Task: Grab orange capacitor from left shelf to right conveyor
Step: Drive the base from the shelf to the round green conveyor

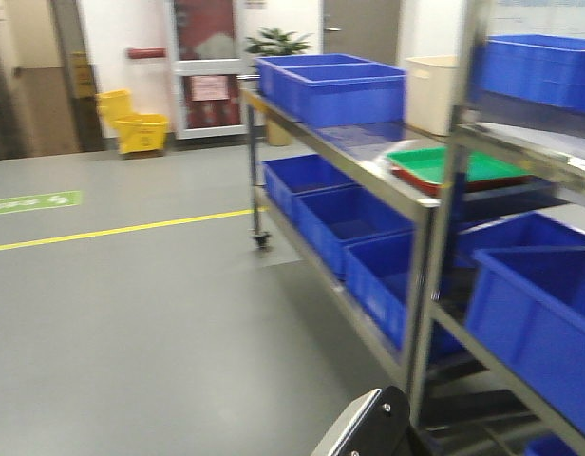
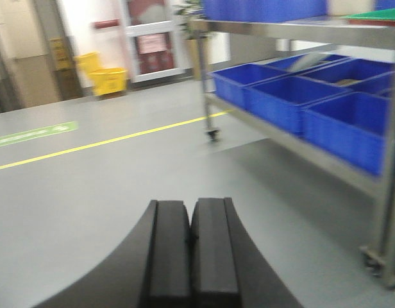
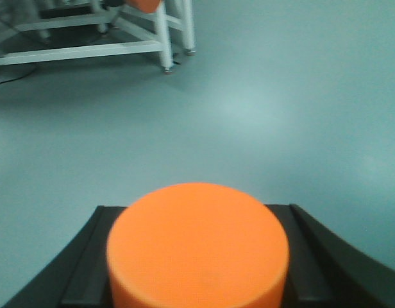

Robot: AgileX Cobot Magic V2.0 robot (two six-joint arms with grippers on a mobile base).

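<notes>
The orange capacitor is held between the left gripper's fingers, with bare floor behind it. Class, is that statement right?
Not quite. The right gripper holds the orange capacitor, as the right wrist-mounted view shows. The left gripper is shut on nothing in the left wrist-mounted view. The rest stands: bare floor lies behind the capacitor.

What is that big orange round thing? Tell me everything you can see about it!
It is the orange capacitor. Its flat round top faces the camera at a slant, and the curved side shows below it. The top is plain bright orange, matte and unmarked, a bit blurred at the edge. It sits between two black fingers, one on each side, which grip it. Behind it is grey-green floor, with a white metal stand farther off, so it is being carried, not resting on anything.
</notes>
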